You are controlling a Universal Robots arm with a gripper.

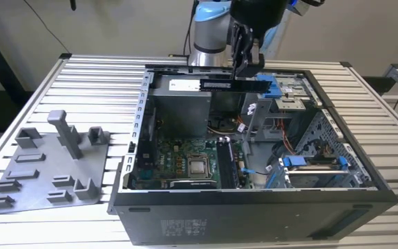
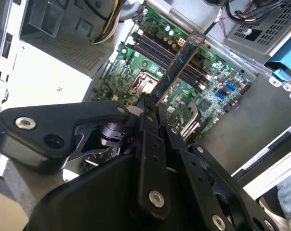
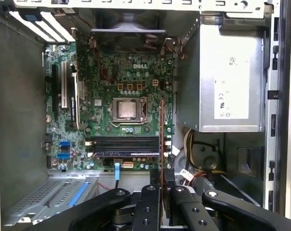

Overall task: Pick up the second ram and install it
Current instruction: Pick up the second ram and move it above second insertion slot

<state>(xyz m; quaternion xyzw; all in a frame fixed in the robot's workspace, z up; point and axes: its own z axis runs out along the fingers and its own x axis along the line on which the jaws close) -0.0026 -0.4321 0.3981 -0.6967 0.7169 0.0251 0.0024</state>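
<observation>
My gripper (image 1: pixel 248 72) is shut on the second ram (image 1: pixel 234 84), a slim dark stick with a pale label. It hangs level above the back of the open computer case (image 1: pixel 254 199), high over the motherboard (image 1: pixel 178 161). In the second wrist view the ram (image 2: pixel 179 67) juts out from between the fingertips of the gripper (image 2: pixel 148 107) over the memory slots (image 2: pixel 157 50). In the first wrist view the ram (image 3: pixel 162 134) shows edge-on, crossing one end of the dark memory slots (image 3: pixel 126 144), beyond the gripper (image 3: pixel 162 179).
A processor socket (image 1: pixel 199 167) lies beside the slots. The grey power supply (image 3: pixel 227 82) fills one corner of the case, and a drive cage with blue clips (image 1: pixel 310 165) another. A grey plastic tray (image 1: pixel 47 166) with upright blocks lies on the slatted table at the exterior view's left.
</observation>
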